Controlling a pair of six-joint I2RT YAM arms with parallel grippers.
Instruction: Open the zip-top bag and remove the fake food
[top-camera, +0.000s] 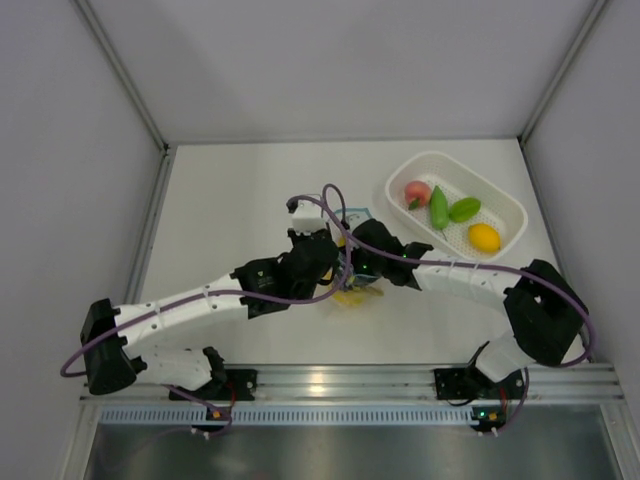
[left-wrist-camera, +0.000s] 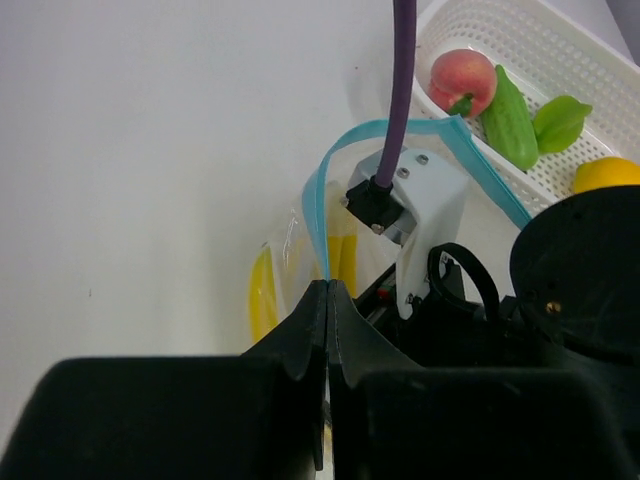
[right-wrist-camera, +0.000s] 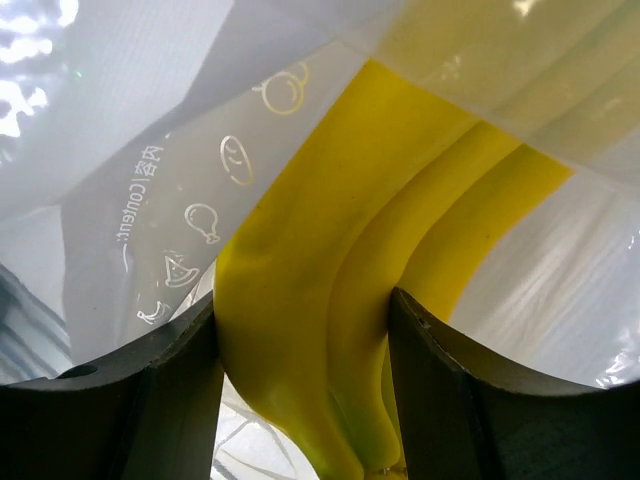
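Observation:
The clear zip-top bag (left-wrist-camera: 300, 250) lies mid-table with its blue zip strip (left-wrist-camera: 330, 170) open in a loop. My left gripper (left-wrist-camera: 329, 285) is shut on the bag's blue edge. My right gripper (right-wrist-camera: 305, 310) reaches inside the bag and is shut on the yellow banana bunch (right-wrist-camera: 340, 300), which also shows through the plastic in the left wrist view (left-wrist-camera: 262, 295). In the top view both grippers (top-camera: 340, 265) meet over the bag, and yellow shows beneath them (top-camera: 352, 297). The pink peach (top-camera: 417, 192), green pieces (top-camera: 440, 207) and yellow-orange fruit (top-camera: 484, 237) lie in the basket.
A white perforated basket (top-camera: 505, 200) stands at the back right, seen also in the left wrist view (left-wrist-camera: 560, 40). My right arm's purple cable (left-wrist-camera: 403, 90) hangs across the left wrist view. Grey walls close the table at left, right and back.

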